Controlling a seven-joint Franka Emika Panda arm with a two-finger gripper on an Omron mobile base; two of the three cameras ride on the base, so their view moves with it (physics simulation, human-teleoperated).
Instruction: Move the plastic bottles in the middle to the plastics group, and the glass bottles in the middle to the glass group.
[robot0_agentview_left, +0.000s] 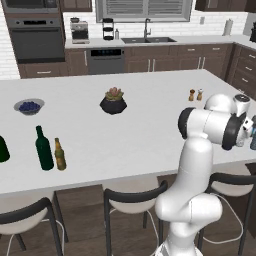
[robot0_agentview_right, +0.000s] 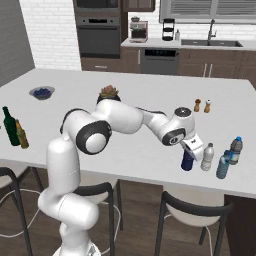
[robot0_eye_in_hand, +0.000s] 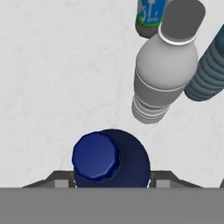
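A: Setting down the dark blue bottle (robot0_agentview_right: 187, 161) beside the plastics group (robot0_agentview_right: 229, 157), I judge; it stands on the counter (robot0_agentview_right: 150, 165) next to the clear bottle (robot0_agentview_right: 207, 157).

B: And the gripper (robot0_agentview_right: 192, 150)?

A: Its fingers clasp the blue bottle's sides. Next they should open, then lift clear.

Blue bottle (robot0_agentview_right: 187, 162) left of water bottle (robot0_agentview_right: 207, 157), on counter (robot0_agentview_right: 140, 150).

Base views flank arm; hand view looks down close.
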